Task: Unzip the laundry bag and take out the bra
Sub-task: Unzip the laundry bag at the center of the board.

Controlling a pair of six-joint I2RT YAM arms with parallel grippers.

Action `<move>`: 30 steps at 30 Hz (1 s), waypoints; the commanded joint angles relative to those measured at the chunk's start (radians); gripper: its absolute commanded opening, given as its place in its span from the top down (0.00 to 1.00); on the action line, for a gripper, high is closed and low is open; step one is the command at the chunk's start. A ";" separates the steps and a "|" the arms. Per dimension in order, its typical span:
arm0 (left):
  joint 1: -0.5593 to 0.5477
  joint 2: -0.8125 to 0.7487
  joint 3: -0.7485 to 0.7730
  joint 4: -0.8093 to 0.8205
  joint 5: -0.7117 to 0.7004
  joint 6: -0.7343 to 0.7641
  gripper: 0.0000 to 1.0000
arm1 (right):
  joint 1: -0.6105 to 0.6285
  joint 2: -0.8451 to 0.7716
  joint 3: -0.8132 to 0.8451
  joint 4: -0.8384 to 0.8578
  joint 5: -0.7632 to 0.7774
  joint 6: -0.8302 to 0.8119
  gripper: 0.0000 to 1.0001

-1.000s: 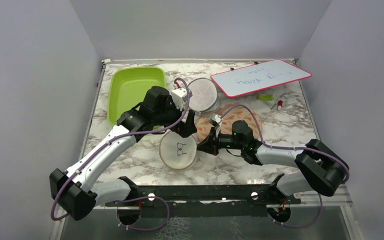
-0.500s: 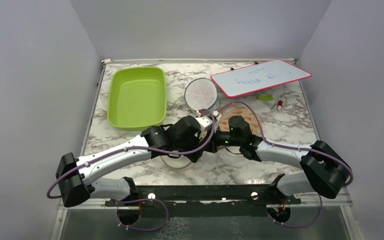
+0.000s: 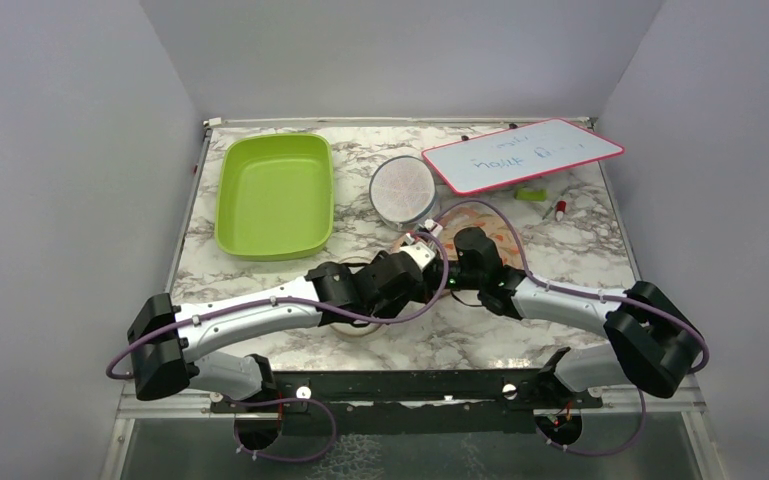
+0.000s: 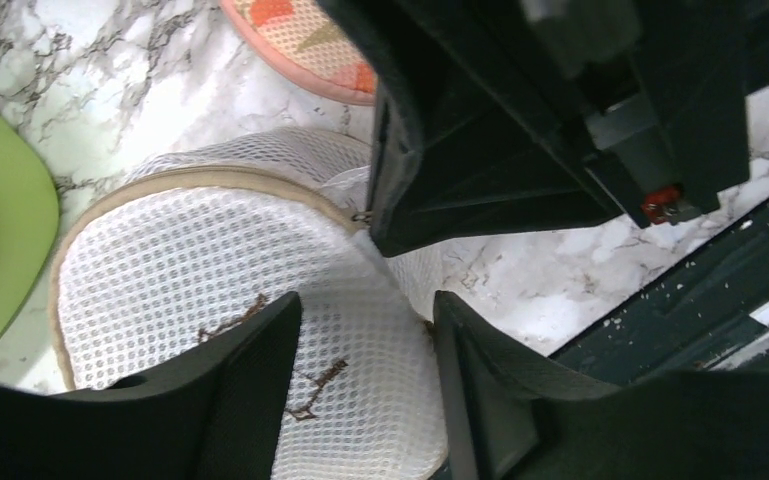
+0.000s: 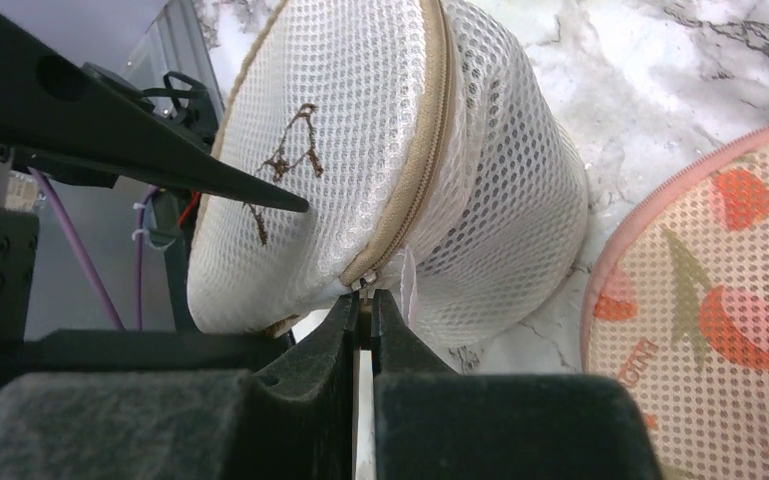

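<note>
Item 1, laundry bag: a white mesh drum with a tan rim, on the marble table near the front middle, between my two arms. The top camera shows only a sliver of it under my left forearm. Both wrist cameras show it plainly. The left wrist view gives the flat face with its line drawing. The right wrist view adds the mesh side wall and the tan zip seam running round the rim.

Item 2, zip pull: at the seam's near end, seen from both my wrists, with a small white tag just beside it.

Item 3, my right gripper: fingers pressed almost together, pinching the zip pull. In the left wrist view it is the large black block at the bag's far rim.

Item 4, my left gripper: jaws about half open and closing over the bag's face, holding nothing. From the right wrist, one pointed fingertip lies against the face near the drawing.

Item 5, orange floral pouch: flat, just beyond the bag.

Item 6, top view only: a plain round mesh pod and a whiteboard toward the back.

Item 7, green tray: at the back left, with its edge also in the left wrist view.
</note>
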 commanded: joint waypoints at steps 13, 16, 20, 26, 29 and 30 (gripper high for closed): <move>-0.003 0.008 0.033 -0.004 -0.082 0.129 0.85 | 0.005 -0.091 0.040 -0.162 0.192 -0.065 0.99; -0.003 -0.012 0.020 0.023 -0.068 0.179 0.89 | 0.004 -0.109 0.041 -0.186 0.224 -0.095 0.99; -0.002 -0.038 0.001 0.056 -0.031 0.247 0.95 | 0.004 -0.106 0.065 -0.230 0.254 -0.133 0.99; -0.003 -0.077 -0.030 0.093 -0.005 0.315 1.00 | 0.000 -0.090 0.096 -0.295 0.282 -0.192 0.99; -0.002 -0.092 -0.051 0.103 0.012 0.342 1.00 | -0.019 -0.085 0.096 -0.307 0.274 -0.210 0.99; -0.003 -0.097 -0.056 0.104 0.023 0.350 1.00 | -0.029 -0.082 0.097 -0.304 0.254 -0.220 0.99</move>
